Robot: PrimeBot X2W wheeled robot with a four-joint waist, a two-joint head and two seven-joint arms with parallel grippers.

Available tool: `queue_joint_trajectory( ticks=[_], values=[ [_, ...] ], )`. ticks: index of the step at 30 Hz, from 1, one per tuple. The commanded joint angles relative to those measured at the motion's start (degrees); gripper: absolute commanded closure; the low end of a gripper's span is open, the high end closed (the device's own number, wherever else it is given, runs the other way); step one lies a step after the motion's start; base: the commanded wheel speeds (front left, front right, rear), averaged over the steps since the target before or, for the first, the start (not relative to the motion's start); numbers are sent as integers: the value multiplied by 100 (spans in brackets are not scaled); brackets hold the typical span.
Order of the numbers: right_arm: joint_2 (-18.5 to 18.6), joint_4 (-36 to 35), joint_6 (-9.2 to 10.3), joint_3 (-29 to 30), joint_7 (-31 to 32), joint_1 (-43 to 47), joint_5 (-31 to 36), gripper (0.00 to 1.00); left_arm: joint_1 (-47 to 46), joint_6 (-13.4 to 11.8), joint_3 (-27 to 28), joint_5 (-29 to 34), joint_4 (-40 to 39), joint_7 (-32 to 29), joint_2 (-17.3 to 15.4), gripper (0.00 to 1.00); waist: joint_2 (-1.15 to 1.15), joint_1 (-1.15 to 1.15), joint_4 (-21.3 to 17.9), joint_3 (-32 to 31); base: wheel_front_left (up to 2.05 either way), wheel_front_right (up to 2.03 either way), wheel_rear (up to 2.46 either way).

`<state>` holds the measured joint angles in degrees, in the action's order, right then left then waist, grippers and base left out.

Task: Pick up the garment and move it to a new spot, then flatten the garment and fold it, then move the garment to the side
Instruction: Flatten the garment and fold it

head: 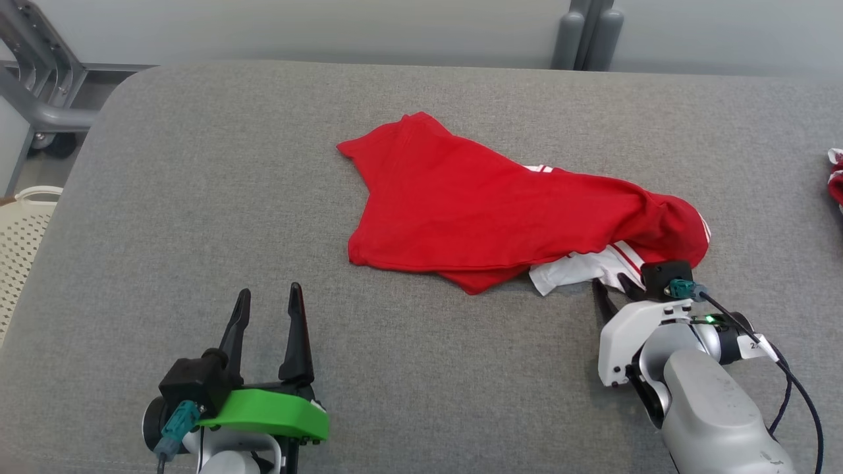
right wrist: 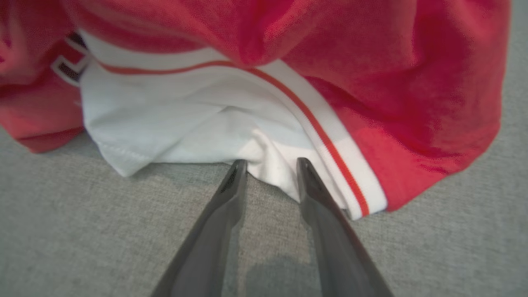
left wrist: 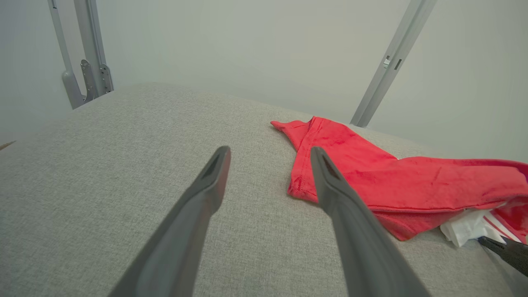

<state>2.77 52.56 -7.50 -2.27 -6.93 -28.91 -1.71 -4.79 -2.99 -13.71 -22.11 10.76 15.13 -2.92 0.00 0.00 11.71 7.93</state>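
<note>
1. Red crumpled cloth garment with white, red-striped trim (head: 474, 210): lies on the grey woven-fabric padded surface (head: 197, 197), around the middle and reaching toward the right edge, partly folded over itself.
2. White part of the garment: sticks out from under the red cloth on the side facing the front edge.
3. Left gripper (head: 270, 289): is near the front edge, toward the left corner, well apart from the garment; fingers spread, holding nothing.
4. Right gripper (right wrist: 271, 164): meets the white hem from the front-edge side; fingers a little apart, tips touching the hem, not clamped on it.
5. Second red and white cloth piece (head: 835, 178): lies at the right edge of the surface, mostly cut off.
</note>
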Motion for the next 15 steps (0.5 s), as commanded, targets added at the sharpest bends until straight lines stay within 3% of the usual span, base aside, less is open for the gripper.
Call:
queue_joint_trajectory(
  ticks=[1,2,3,9,15],
  values=[
    [25,113,2,45,-62,-64,92,69,-83,-38,16,-54,-35,-1,0,0,0,0,-16,19,0,0,0],
    [27,166,2,93,-97,-102,187,80,-82,-49,24,-60,-36,0,1,0,0,0,-30,24,0,0,0],
    [27,212,2,135,-131,-142,254,100,-85,-51,28,-63,-37,0,1,0,0,0,-45,28,0,0,0],
    [23,319,2,248,-470,-280,271,100,-78,-51,45,-58,-3,0,-1,0,0,0,-193,3,0,0,0],
    [26,-274,2,-32,-699,28,-129,100,40,-98,58,-72,11,0,-1,0,0,0,-430,-124,0,0,0]
  ],
)
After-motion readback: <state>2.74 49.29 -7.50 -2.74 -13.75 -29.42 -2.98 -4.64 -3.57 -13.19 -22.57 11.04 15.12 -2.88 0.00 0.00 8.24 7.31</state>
